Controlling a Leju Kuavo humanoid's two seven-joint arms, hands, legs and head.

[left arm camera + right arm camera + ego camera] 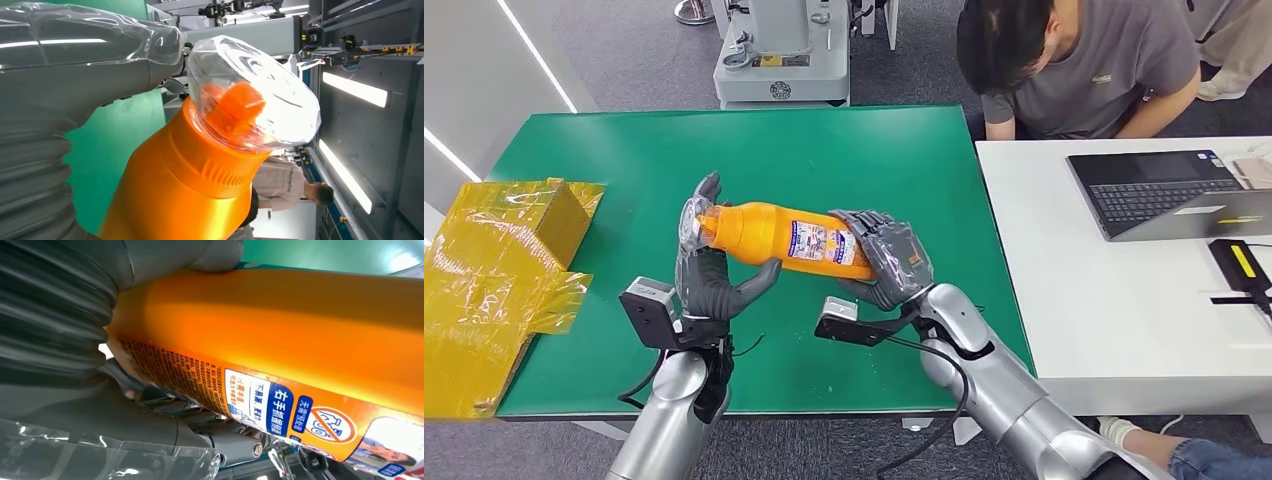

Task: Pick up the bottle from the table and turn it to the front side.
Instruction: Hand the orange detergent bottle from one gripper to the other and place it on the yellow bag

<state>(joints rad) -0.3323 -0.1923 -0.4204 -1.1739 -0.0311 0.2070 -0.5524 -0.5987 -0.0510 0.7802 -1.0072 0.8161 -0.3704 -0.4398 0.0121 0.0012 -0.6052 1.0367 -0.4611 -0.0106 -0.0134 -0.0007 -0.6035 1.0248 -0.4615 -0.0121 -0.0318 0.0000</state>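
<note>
An orange bottle (769,236) with a printed label and a clear cap lies sideways in the air above the green table (864,150), cap toward the left. My left hand (709,268) holds its neck end, fingers behind the cap and thumb under the body. My right hand (886,258) grips the base end, fingers wrapped over the label. The left wrist view looks closely at the clear cap (255,95) over an orange nozzle and the bottle (185,195) shoulder. In the right wrist view the bottle (300,335) side and its label fill most of the space beside my hand (55,340).
A yellow wrapped box (494,270) lies at the table's left edge. A white desk (1104,290) with a laptop (1174,190) stands to the right, where a person (1074,65) sits bent forward. A grey machine base (779,60) stands behind the table.
</note>
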